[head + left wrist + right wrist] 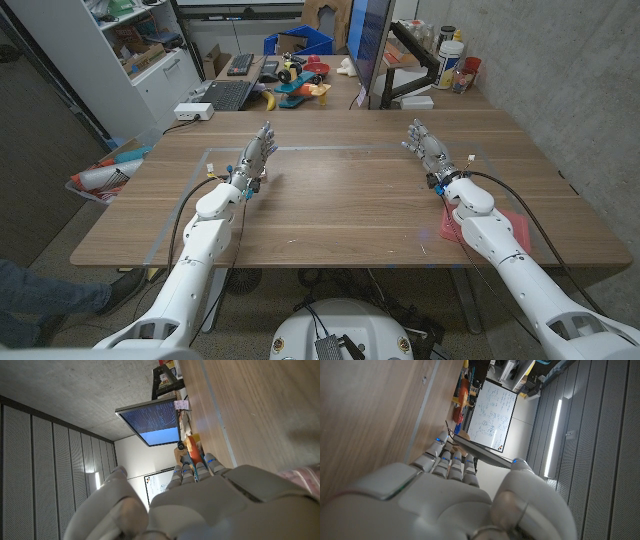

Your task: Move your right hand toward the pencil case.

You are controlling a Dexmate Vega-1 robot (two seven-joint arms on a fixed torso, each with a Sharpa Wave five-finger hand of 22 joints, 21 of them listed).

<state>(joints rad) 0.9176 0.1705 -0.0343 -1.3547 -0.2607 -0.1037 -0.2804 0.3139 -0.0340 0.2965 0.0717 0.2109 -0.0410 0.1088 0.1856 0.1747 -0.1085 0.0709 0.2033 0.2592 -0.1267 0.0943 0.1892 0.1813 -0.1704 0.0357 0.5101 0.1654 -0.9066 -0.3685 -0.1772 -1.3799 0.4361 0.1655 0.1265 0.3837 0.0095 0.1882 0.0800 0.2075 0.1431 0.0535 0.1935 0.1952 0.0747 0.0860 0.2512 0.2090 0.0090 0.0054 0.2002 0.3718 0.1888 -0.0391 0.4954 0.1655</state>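
1. The left hand stood over the wooden table, its pale grey shells smooth and rounded, its fingers straight, slightly apart and holding nothing. A black cable looped from its wrist back along the white forearm.
2. In the left wrist view the same hand showed as matte grey plates, the fingers lined up side by side toward a monitor with a lit blue screen.
3. Beyond the left hand's fingertips, past the table's far edge, sat a dark laptop, a small white box and a heap of bright plastic toys.
4. Between the two hands the tabletop showed brown grain, with a thin pale line marking a rectangle on it.
5. The right hand was raised over the table across from the left hand, fingers extended and loosely spread, gripping nothing.
6. From the right wrist view the hand looked glossy and bulbous at the thumb, the fingers close together, pointing at a whiteboard covered in writing.
7. The pencil case, pink, flat and soft-looking, lay behind the right hand near the table's near edge, mostly covered by the right forearm passing over it, well apart from the fingertips.
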